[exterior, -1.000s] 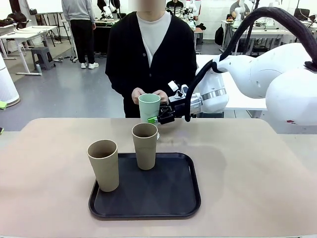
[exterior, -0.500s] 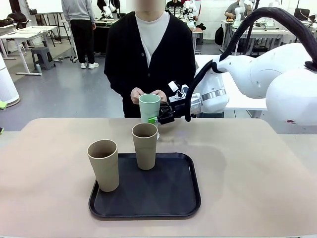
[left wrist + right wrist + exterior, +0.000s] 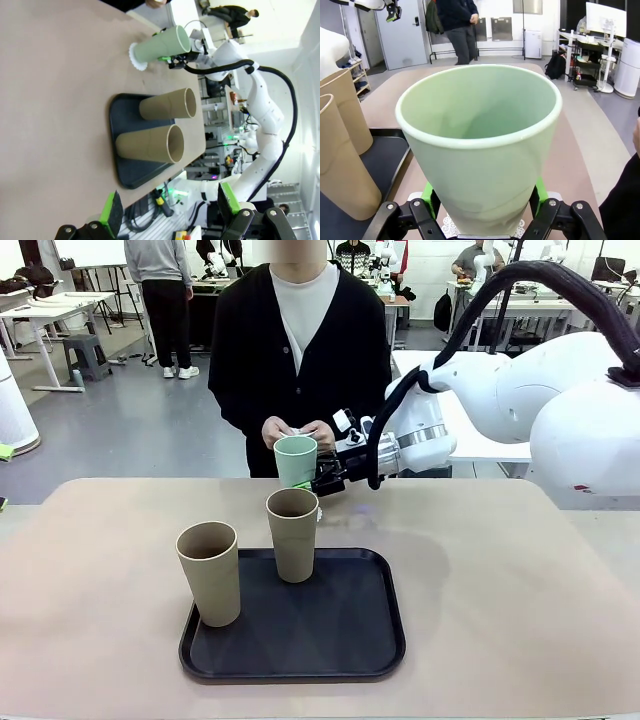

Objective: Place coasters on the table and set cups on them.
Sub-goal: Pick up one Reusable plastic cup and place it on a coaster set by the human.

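- Right wrist view puts the mint green cup [image 3: 480, 150] squarely between the pads of my right tool [image 3: 484, 196], which pinches it low on the wall, near the base.
- A scalloped white coaster [image 3: 134, 52] lies on the bench [image 3: 500, 590] directly under that cup. I can't tell whether the base is seated on it or just above it.
- From the front, cup and coaster sit at 12 o'clock from the black tray [image 3: 335, 625], beyond its far edge and close to the person's hands [image 3: 300, 430], which seem to hold something small and white.
- My left tool [image 3: 170, 207] hangs spread and empty, well clear of everything.
- Step in hand, as I judge it: setting the first cup on its coaster.
- Two tan cups [image 3: 209, 573] are not yet served: one at the tray's 9 o'clock edge, the other at its 12 o'clock end.
- Next move calls for a straight, gentle descent until the base rests flat inside the scalloped rim. Then I spread the pads and back out toward 3 o'clock without nudging the cup or skating the thin disc.
- Against the frame a second ago, the mint cup has dropped a little and drifted toward 9 o'clock. My right arm followed it, and my grip is unchanged.
- The tan cups and tray haven't moved.
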